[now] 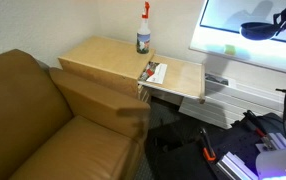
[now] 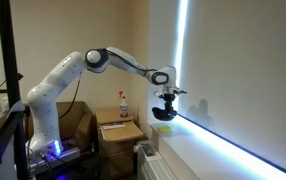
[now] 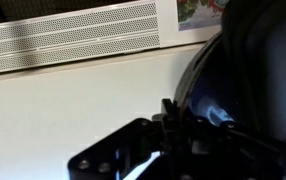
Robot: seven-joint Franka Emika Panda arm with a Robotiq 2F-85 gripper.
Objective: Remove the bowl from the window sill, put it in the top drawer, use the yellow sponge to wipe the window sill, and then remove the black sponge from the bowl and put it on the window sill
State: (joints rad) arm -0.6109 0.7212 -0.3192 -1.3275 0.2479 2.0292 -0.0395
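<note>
Nearest the wrist camera, the gripper [image 3: 178, 122] has its dark fingers pinched on the rim of the black bowl [image 3: 253, 60]. The bowl fills the right of that view, above the white window sill [image 3: 73, 110]. In an exterior view the bowl [image 2: 164, 115] hangs from the gripper [image 2: 165, 101], just above the sill. To the left, the top drawer [image 1: 183, 80] stands pulled open, and 1 spray bottle [image 1: 143, 35] stands on the wooden cabinet [image 1: 98, 55].

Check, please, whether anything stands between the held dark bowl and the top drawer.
Nothing visible does: open air lies between the dark round bowl in the hand and the open wooden top drawer; the red-topped spray bottle stands aside.
</note>
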